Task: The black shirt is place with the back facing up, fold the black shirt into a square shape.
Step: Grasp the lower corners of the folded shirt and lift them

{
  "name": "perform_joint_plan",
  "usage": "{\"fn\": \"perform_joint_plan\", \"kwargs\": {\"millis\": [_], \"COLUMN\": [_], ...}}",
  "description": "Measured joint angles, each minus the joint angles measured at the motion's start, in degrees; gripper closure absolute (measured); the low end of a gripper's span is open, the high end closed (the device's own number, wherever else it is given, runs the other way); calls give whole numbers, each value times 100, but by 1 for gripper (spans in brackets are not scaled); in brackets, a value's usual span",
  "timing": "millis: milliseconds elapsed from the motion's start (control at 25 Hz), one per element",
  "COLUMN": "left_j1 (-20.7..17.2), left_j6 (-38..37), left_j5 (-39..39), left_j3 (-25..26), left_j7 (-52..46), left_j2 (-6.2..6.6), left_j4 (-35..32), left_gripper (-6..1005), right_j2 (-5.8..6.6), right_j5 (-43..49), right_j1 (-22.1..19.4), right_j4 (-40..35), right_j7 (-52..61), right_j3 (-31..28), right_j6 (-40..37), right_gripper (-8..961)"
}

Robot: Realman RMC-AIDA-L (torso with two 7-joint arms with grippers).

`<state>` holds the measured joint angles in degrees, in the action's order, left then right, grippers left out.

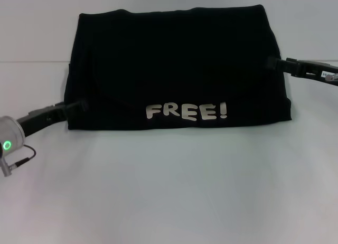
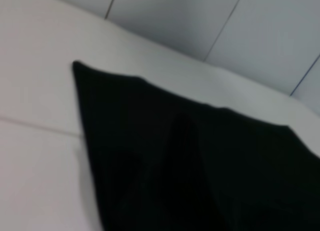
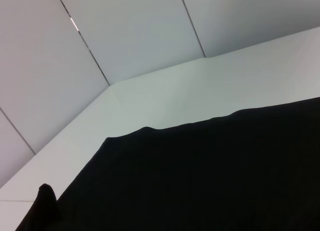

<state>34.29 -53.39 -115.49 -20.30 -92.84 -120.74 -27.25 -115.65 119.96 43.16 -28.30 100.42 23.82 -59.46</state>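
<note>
The black shirt lies flat on the white table as a wide folded rectangle. Its near flap shows white "FREE!" lettering. My left gripper sits low at the shirt's near left edge and touches the cloth. At the far right edge, my right gripper hovers above the cloth. Each wrist view is partly filled by the black shirt seen close up against the table.
The white table stretches wide in front of the shirt. A seam in the table runs behind the shirt on both sides. Grey wall panels stand beyond the table's far edge.
</note>
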Motion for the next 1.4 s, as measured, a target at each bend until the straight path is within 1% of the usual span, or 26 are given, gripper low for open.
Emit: {"fn": "perform_joint_plan", "kwargs": {"millis": [120,280,600,800,960,1120,1400], "left_j1": [-52,-87,-56,-49,-41,5,27], "left_j6": [72,50,25,21,56,141,155], "left_j5": [-71,-405,-480,-484,-504,-701,-781], "left_j3": [-21,-3,-121,-290,-314,-315,-318], "left_j7": [-129,-457,-471,-491,-493,-537,-585], "left_j2": [-11,-13,-22,-21,-26,-16,-11], "left_j4": [-12,-77,-38,-56,-67,-71,-79], "left_gripper": [213,213,213,214,218,236,503], "right_j2": [-15,-23,-57,-79,-81,-79,-79], "right_j5": [-6,-33,-148,-149,-148,-149,-148], "right_j1": [-1,-11,-59,-86,-96,-108,-133], "right_j4": [0,31,47,28,26,18,17], "right_j7": [1,-7,-41,-44,-45,-53,-55], "right_j3": [0,-1,7,38,43,37,41], "right_j6": [1,23,35,36,36,27,1], "right_gripper": [207,207,208,209,209,210,210]}}
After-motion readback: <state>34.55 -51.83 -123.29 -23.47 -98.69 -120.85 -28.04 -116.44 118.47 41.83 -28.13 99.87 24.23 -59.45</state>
